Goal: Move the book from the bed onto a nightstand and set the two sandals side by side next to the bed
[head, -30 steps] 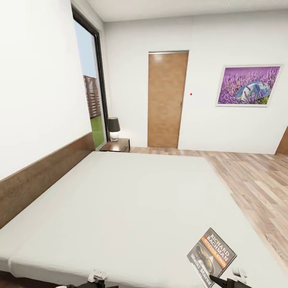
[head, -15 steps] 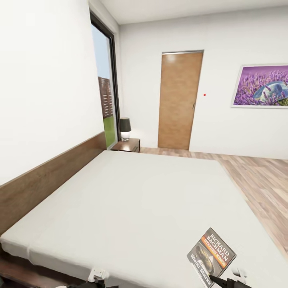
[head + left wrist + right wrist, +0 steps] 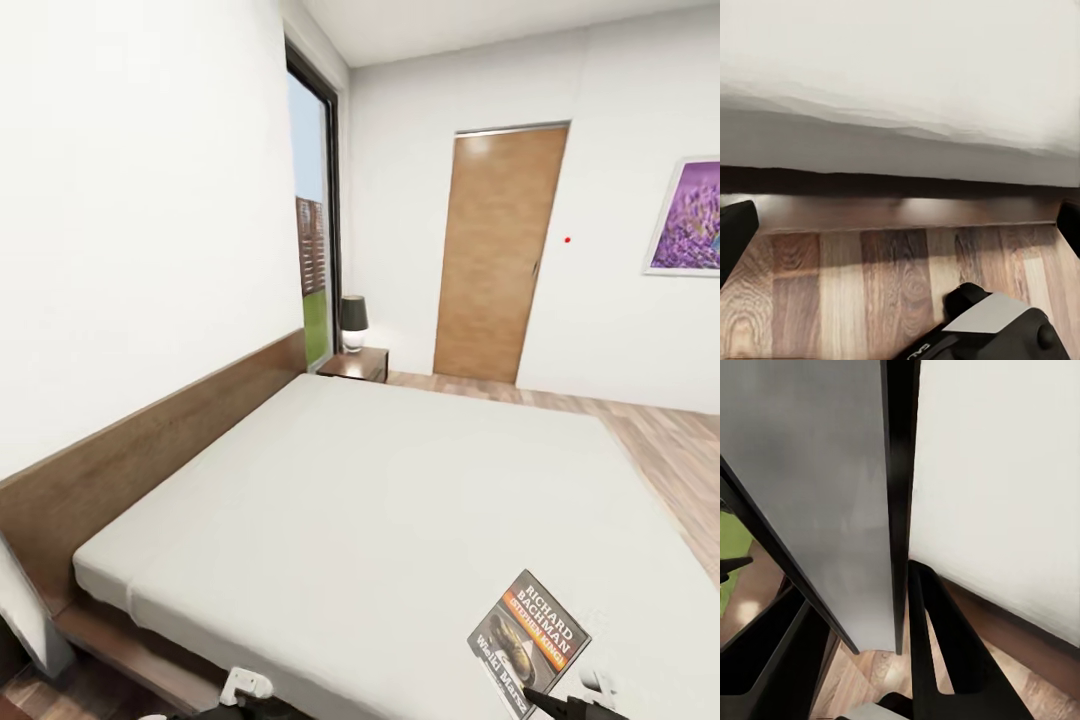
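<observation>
Headboard: you have it running along the left wall, dark brown wood, with the bed spread out in front of you.
Left tool: its two dark fingertips sit far apart at the edges of your left wrist view, so it is released and holds nothing; it looks at the bed's side, the dark frame and the wood-plank floor.
Window: tall and dark-framed, showing fence and grass.
Nightstand: it stands at the far corner of the bed below the window, with a small dark-shaded lamp on top.
Door: brown wood, closed, in the far wall.
Book: you are holding it up over the near right part of the mattress, cover facing you and tilted.
Right tool: clenched on the book, one dark finger on each side of its grey back in your right wrist view.
Picture: purple flowers, cut by the right edge.
</observation>
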Motion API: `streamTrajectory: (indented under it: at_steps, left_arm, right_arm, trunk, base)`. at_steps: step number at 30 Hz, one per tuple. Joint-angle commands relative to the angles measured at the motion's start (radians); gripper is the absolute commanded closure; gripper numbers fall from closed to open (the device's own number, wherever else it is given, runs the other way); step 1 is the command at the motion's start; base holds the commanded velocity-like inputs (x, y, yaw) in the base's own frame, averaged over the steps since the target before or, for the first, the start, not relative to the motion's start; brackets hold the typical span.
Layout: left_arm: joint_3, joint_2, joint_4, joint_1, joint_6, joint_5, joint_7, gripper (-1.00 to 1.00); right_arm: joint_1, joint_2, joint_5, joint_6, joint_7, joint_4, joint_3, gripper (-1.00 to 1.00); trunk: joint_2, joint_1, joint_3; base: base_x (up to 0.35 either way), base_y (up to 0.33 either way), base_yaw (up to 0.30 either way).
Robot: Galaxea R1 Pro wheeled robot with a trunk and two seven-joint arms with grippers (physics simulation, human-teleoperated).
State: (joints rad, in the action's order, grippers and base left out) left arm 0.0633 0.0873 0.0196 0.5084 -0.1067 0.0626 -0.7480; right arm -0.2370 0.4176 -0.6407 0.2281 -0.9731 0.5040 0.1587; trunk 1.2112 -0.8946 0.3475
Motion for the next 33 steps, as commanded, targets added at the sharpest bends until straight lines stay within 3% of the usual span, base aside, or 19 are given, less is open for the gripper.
streamTrajectory:
  at_steps: [1, 13, 17, 20, 24, 33]
  left_arm:
    - [0.007, 0.000, -0.001, 0.001, -0.005, 0.006, -0.002, -1.00]
    - [0.009, 0.001, 0.000, -0.003, -0.003, -0.003, -0.002, -1.00]
    - [0.009, 0.007, 0.001, -0.057, -0.010, -0.033, 0.000, -1.00]
    - [0.008, 0.048, 0.002, -0.075, -0.023, -0.053, 0.001, -1.00]
    - [0.007, 0.083, 0.002, -0.080, -0.026, -0.057, 0.001, -1.00]
    - [0.010, 0.094, 0.002, -0.080, -0.027, -0.060, 0.001, -1.00]
  right_arm:
    - [-0.001, 0.001, -0.013, 0.010, -0.001, 0.001, 0.004, 1.00]
    - [-0.001, 0.001, -0.014, 0.010, -0.002, -0.001, 0.004, 1.00]
    - [-0.001, 0.001, -0.014, 0.010, -0.002, -0.001, 0.004, 1.00]
    - [-0.001, 0.001, -0.014, 0.010, -0.004, -0.001, 0.003, 1.00]
    - [-0.001, 0.001, -0.014, 0.010, -0.004, -0.001, 0.002, 1.00]
    - [-0.001, 0.001, -0.014, 0.010, -0.003, -0.001, 0.002, 1.00]
  trunk:
    - [0.001, 0.000, 0.001]
    - [0.001, 0.000, -0.005]
    - [0.001, 0.000, -0.006]
    - [0.001, 0.000, -0.008]
    - [0.001, 0.000, -0.010]
    - [0.001, 0.000, -0.014]
  base:
    - [0.000, 0.000, 0.277]
    - [0.000, 0.000, 0.277]
    - [0.000, 0.000, 0.277]
    - [0.000, 0.000, 0.277]
    - [0.000, 0.000, 0.277]
    - [0.000, 0.000, 0.277]
